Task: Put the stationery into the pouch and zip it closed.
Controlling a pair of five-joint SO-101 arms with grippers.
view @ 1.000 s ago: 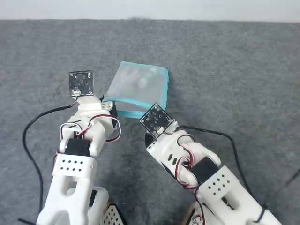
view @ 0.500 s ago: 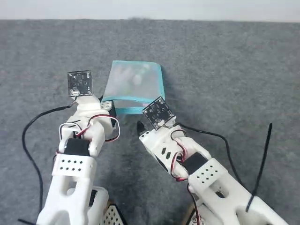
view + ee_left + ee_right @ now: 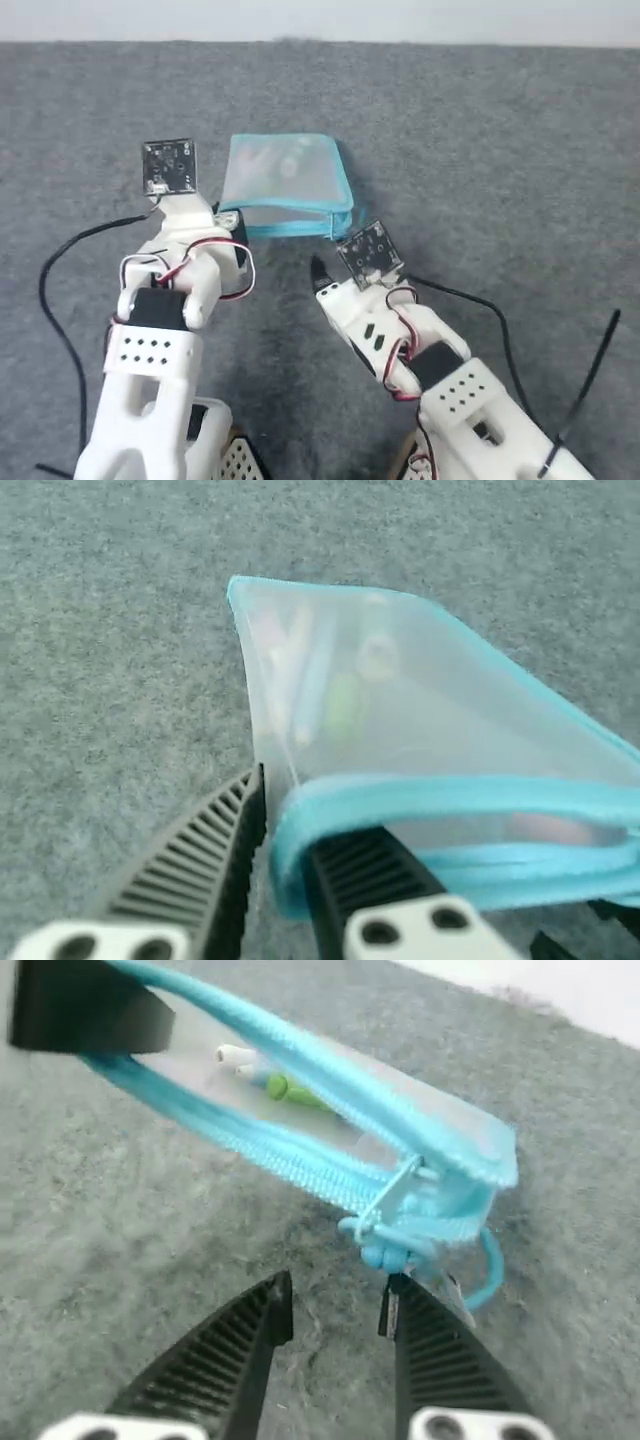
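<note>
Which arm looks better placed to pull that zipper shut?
Right. The right claw is open just short of the zipper pull; the left claw is clamped on the pouch, at its other end.

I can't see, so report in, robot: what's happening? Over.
Left jaws clamp pouch edge. Right jaws open by zip pull. Stationery inside, zip open.

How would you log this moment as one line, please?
left claw: shut on pouch corner | right claw: open by zipper pull | stationery: inside

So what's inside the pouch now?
Through the translucent pouch, pen-like stationery shows: blue, green and pinkish pieces. Exact items are too blurred to name; the teal zipper covers whatever lies behind it.
</note>
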